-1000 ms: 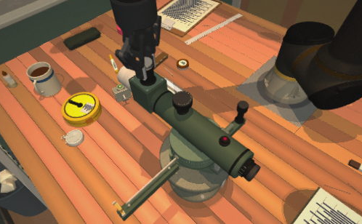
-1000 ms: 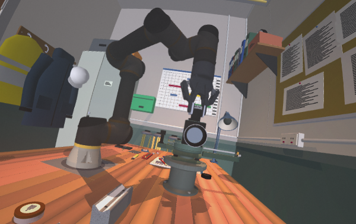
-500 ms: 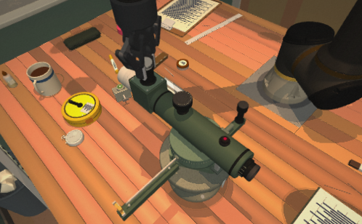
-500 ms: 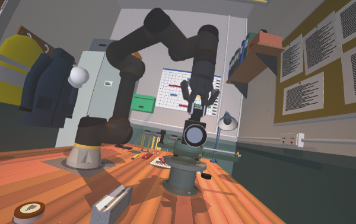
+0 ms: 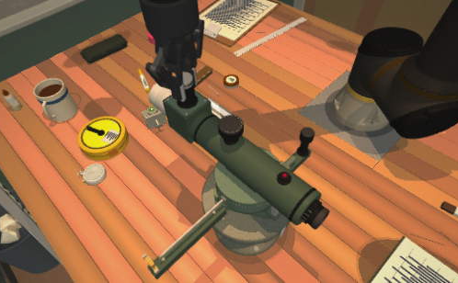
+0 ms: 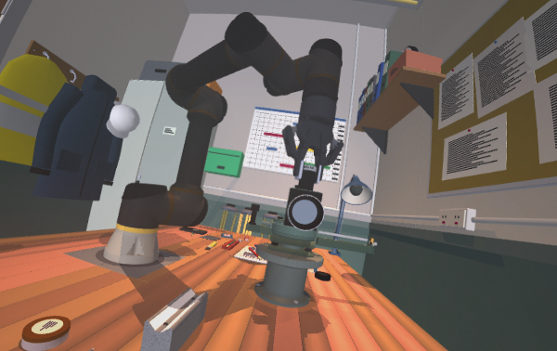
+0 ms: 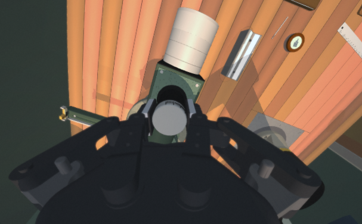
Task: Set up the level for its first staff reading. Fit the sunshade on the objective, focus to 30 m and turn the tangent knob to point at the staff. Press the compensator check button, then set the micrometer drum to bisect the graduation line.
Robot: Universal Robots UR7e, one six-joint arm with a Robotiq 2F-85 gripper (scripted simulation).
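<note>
The micrometer drum [image 7: 170, 113] stands on top of the green box [image 5: 186, 117] at the objective end of the level [image 5: 253, 165]. A pale sunshade [image 7: 190, 40] sits on the objective in front of that box. The black focus knob [image 5: 231, 128] rises from the telescope tube. The tangent knob [image 5: 306, 138] stands on its far side. The red compensator button [image 5: 283, 178] is near the eyepiece. My gripper [image 7: 169, 114] hangs straight down over the box and is closed around the micrometer drum [image 5: 186, 92].
The arm's base [image 5: 368, 105] stands on a grey plate right of the level. A mug [image 5: 55, 99], a yellow tape case [image 5: 102, 137] and a small switch box [image 5: 154, 117] lie to the left. A metal block [image 7: 241, 55] and a ruler [image 5: 269, 36] lie beyond.
</note>
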